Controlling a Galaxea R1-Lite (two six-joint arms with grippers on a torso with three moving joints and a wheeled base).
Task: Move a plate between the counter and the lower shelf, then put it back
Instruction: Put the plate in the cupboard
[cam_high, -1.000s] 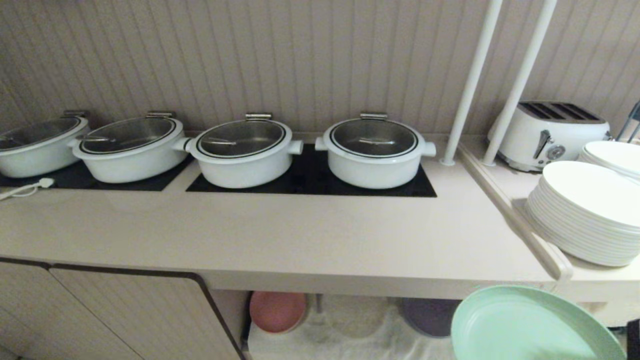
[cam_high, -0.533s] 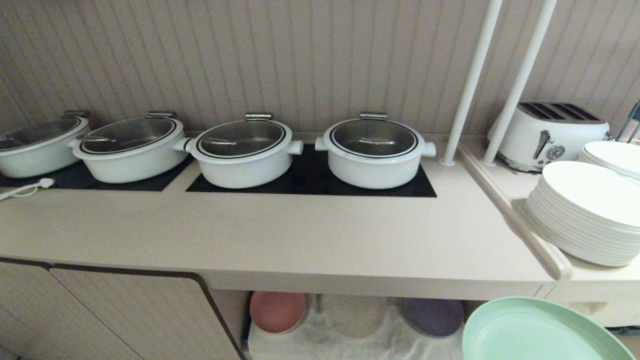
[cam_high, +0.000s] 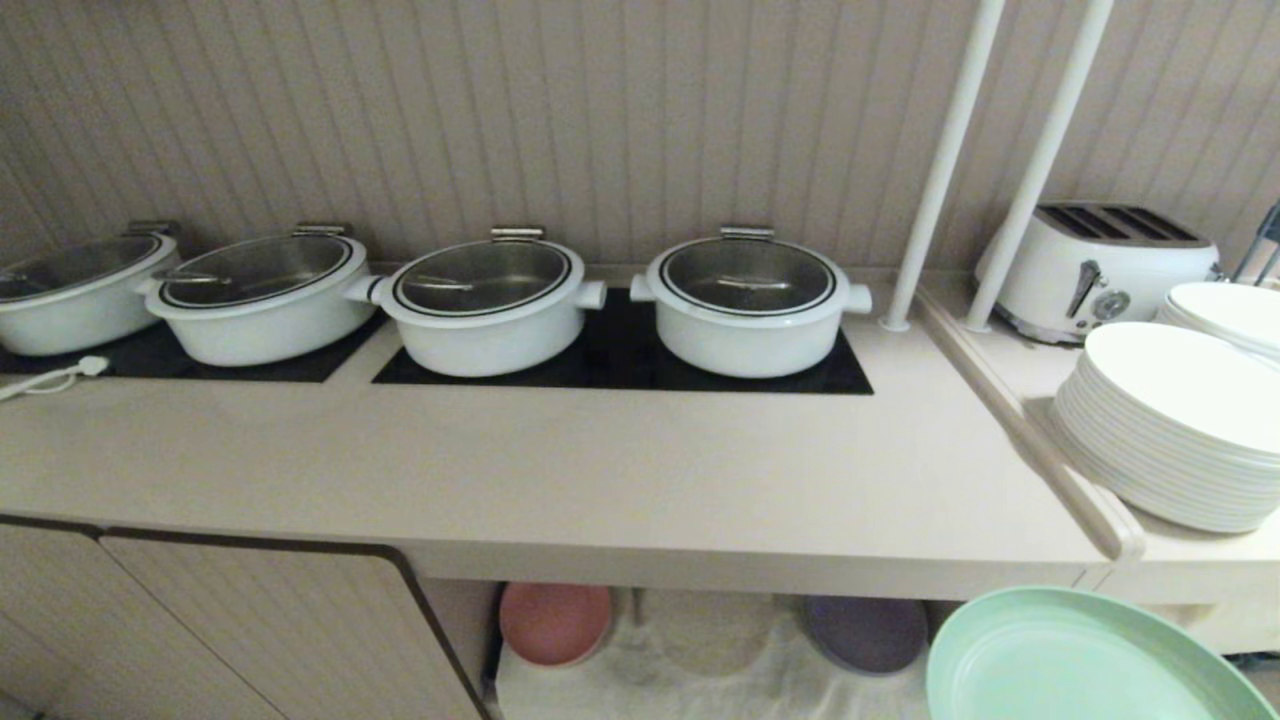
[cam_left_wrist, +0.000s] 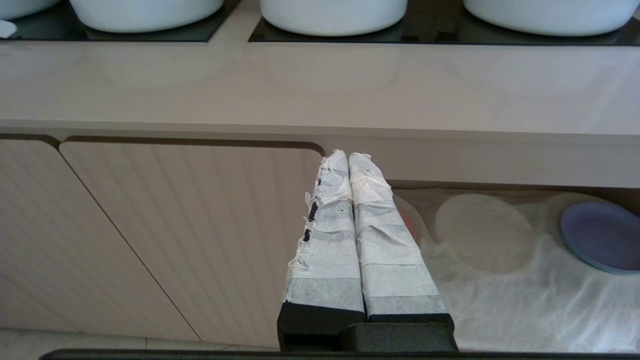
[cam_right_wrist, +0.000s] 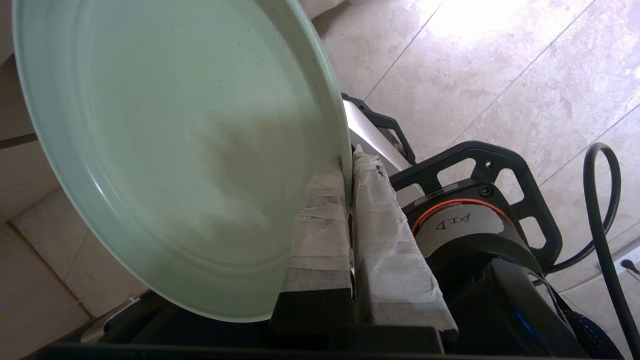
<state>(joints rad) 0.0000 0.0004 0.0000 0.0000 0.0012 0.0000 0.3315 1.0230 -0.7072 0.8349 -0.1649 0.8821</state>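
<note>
Right wrist view: right hand (cam_right_wrist: 349, 170) clamped on plate (cam_right_wrist: 175, 150) rim, plate below counter (cam_high: 600, 480) edge. Left hand (cam_left_wrist: 348, 160) closed, empty.

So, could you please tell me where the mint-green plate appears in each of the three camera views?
Head view: the plate fills the lower right corner, below the counter edge, partly cut off.
Left wrist view: not in it; the shut left gripper faces the lower shelf.
Right wrist view: it fills the upper left, its rim pinched by the right gripper.
Shared landmark: the purple plate on the shelf, in the head and left wrist views.
</note>
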